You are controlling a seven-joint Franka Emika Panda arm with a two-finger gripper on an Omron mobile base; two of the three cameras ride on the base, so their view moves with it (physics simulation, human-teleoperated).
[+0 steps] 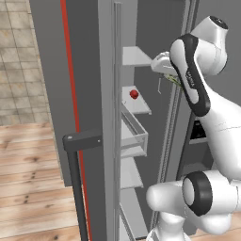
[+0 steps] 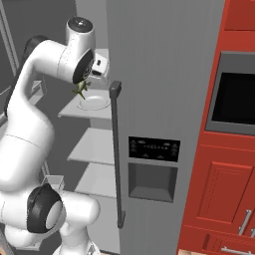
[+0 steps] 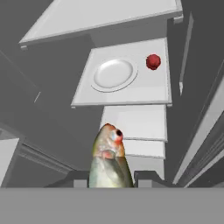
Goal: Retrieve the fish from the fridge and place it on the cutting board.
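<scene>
My hand point(image 3: 112, 177) is clenched on the fish point(image 3: 109, 159) — in the hand view its greenish-grey body rises between my two dark fingertips point(image 3: 151, 178), head up, with a red-ringed eye near the top. The fish is off the shelves and hangs in the air inside the open fridge point(image 2: 159, 74).

From the right base view the fish point(image 2: 81, 89) shows as a small green sliver just under my wrist, above a pale grey shelf point(image 2: 74, 113) that carries a shallow white plate point(image 2: 93, 102). My arm reaches in from the lower left, past the closed grey door with its black bar handle point(image 2: 116, 149) and the dark dispenser panel point(image 2: 153, 148). Red cabinets point(image 2: 224, 199) stand to the right of the fridge.

In the left base view my hand point(image 1: 162, 63) sits high in the compartment, partly hidden behind my own forearm, with a bit of green point(image 1: 173, 81) showing just below it. The open door point(image 1: 80, 70) stands at the left with a red edge stripe point(image 1: 71, 80) and its own black handle point(image 1: 77, 188). A small red ball point(image 1: 134, 93) rests on a shelf below and to the left of my hand.

The hand view looks down on that same shelf — the plate point(image 3: 113, 74) lies on its left part and the red ball point(image 3: 153, 61) near its right edge, the two apart. More pale shelves point(image 3: 133, 124) step down beneath it.
</scene>
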